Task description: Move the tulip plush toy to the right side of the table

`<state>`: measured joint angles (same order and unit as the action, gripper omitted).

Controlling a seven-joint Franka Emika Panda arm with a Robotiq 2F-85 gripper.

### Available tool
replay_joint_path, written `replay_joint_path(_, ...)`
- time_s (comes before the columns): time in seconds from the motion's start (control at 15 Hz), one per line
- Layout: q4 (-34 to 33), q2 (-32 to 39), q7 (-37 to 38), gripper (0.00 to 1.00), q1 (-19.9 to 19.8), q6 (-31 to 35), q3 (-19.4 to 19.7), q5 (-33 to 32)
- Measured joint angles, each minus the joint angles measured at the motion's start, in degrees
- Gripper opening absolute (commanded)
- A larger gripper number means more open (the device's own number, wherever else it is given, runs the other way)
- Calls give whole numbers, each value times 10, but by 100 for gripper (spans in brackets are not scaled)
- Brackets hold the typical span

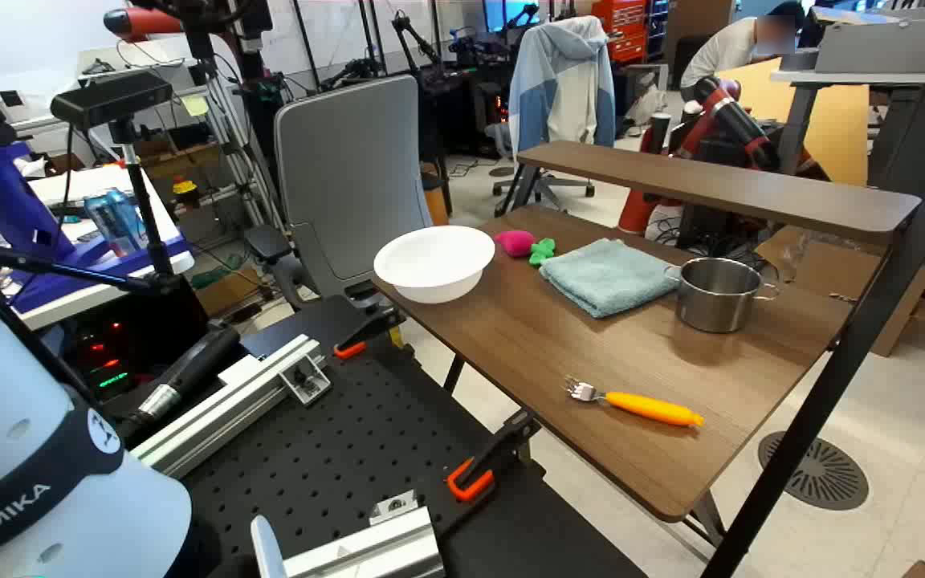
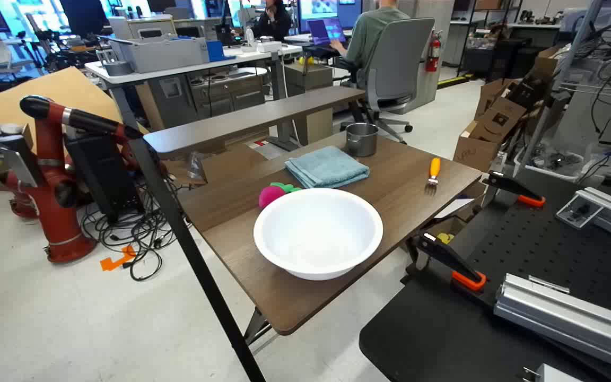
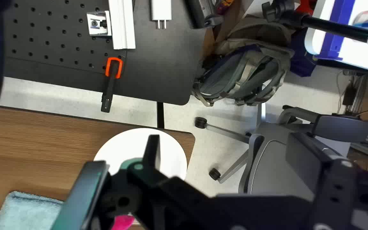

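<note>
A dark brown wooden table (image 1: 511, 337) with a raised shelf (image 1: 711, 186) stands in a cluttered room, near a black perforated bench (image 1: 350, 433). Bare wood lines its edge between the round white bowl (image 1: 434, 291) and orange-handled fork (image 1: 647, 407). The magenta-and-green tulip plush toy (image 2: 271, 197) lies near bowl and folded blue-green towel (image 1: 607, 277), partly hidden by the bowl in an exterior view. The wrist view shows the black gripper (image 3: 209, 153), fingers wide apart, empty.
</note>
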<state>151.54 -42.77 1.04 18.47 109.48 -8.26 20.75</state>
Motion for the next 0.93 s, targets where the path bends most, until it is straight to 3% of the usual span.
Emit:
replay_joint_path(0.73,0,0,0,100,-1,1,-1,0)
replay_joint_path(0.93,-1,6,39,100,-9,39,-12,1)
